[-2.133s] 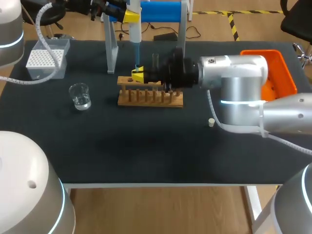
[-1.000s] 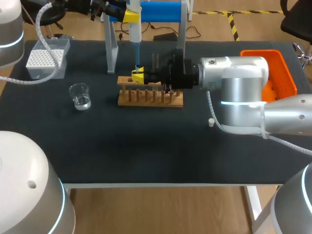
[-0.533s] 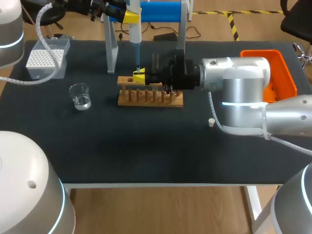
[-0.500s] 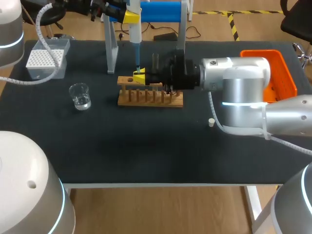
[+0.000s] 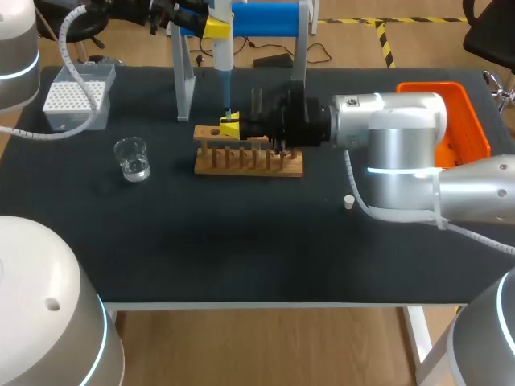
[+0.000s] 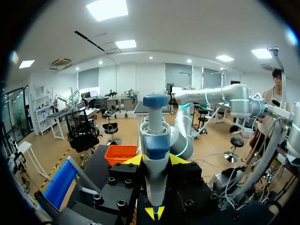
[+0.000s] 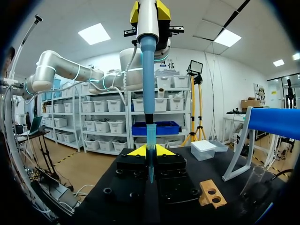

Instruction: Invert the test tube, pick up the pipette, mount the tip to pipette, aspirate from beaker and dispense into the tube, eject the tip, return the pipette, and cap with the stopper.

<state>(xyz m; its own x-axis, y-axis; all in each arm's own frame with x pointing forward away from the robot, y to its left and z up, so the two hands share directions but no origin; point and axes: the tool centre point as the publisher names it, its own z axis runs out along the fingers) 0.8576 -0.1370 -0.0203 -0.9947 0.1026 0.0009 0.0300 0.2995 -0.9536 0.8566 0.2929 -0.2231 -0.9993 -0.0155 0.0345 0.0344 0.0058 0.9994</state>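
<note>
Black table, pipette upright, nose pointing down, gripped by left end effector, right end effector grip unclear

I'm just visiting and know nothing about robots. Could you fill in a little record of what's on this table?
Left gripper: shut on the pipette, held upright
Pipette tip: mounted, pointing down at the right gripper
Right gripper: at one end of the wooden rack
Beaker: some liquid inside, standing apart from the rack
Stopper: lying loose on the table
</note>
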